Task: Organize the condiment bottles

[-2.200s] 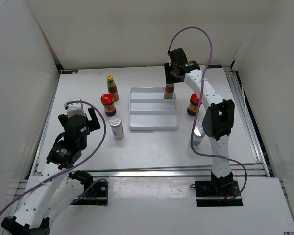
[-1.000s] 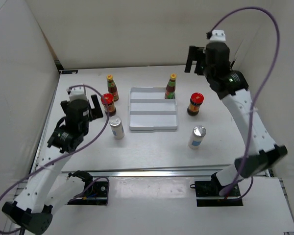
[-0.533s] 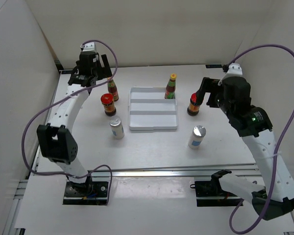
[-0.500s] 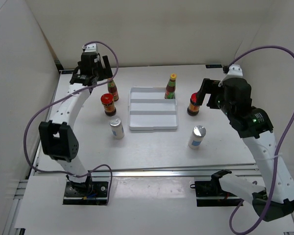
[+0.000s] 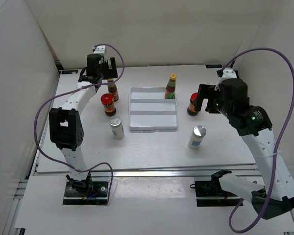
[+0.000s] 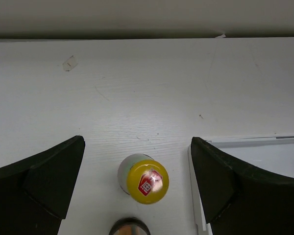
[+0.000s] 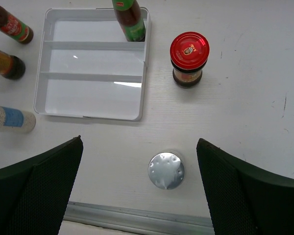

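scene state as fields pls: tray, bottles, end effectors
tray: white, three compartments
in tray: right sauce bottle, far right corner
left of tray: left sauce bottle, left jar, left shaker
right of tray: right jar, right shaker
left end effector: open, above left sauce bottle's cap
right end effector: open, empty, above table right of tray

1. No word, brand or number is legible in any view; only marks and label colours can be made out.
2. Left wrist view: yellow-capped sauce bottle (image 6: 146, 181). The cap top has a red square mark with white characters, too small to read.
3. Right wrist view: red-lidded jar (image 7: 189, 58). There is a round printed emblem on the lid and a label band on the body; the print is blurred.
4. Right wrist view: green-labelled sauce bottle (image 7: 132, 22) in the corner of the white tray (image 7: 88, 45). The label text is unreadable.
5. Right wrist view: shaker (image 7: 10, 119). It has a blue label patch with no readable lettering.
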### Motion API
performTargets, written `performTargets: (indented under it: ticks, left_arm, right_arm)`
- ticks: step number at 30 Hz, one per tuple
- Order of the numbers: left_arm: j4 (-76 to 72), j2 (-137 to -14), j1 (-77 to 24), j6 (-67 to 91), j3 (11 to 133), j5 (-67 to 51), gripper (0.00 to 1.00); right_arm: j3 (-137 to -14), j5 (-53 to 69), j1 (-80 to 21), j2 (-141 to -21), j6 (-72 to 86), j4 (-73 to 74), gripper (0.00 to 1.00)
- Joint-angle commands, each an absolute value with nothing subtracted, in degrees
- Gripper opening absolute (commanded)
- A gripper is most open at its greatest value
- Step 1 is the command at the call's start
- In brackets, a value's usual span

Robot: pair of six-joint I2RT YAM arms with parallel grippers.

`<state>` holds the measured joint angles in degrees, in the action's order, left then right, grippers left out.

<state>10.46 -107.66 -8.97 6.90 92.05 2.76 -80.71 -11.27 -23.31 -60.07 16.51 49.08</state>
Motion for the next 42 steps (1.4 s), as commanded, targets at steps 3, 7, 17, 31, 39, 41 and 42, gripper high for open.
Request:
performTargets:
  ticks: [3, 7, 17, 31, 39, 41, 42]
  left_arm:
    - [3.6, -109.9, -8.6, 7.0, 90.2, 2.1, 1.00]
    - [2.5, -110.5, -8.6, 7.6, 89.6, 3.6, 1.00]
    - [-0.1, -110.5, -9.8, 6.5, 84.5, 6.2, 0.85]
    - [-1.9, -111.5, -11.5, 10.5, 87.7, 10.8, 0.32]
    - [1.7, -110.4, -12.1, 11.0, 96.2, 18.0, 0.11]
    - [3.3, -109.0, -13.4, 11.0, 98.2, 20.4, 0.11]
    - [3.3, -108.2, -13.9, 11.0, 98.2, 21.5, 0.11]
  right_arm:
    - [-82.7, -9.7, -23.1, -57.3, 14.9, 51.2, 1.00]
    - [-82.7, -9.0, -23.1, -56.0, 13.9, 52.5, 1.00]
    - [-82.7, -7.9, -23.1, -56.0, 13.9, 54.0, 1.00]
    - [-82.7, -8.7, -23.1, -54.9, 12.7, 55.8, 1.00]
    - [-83.2, -8.2, -23.1, -54.9, 11.6, 56.9, 1.00]
    - [-83.2, -9.4, -23.1, -54.9, 11.6, 57.4, 1.00]
    - [-84.5, -9.4, -23.1, -54.9, 11.1, 57.4, 1.00]
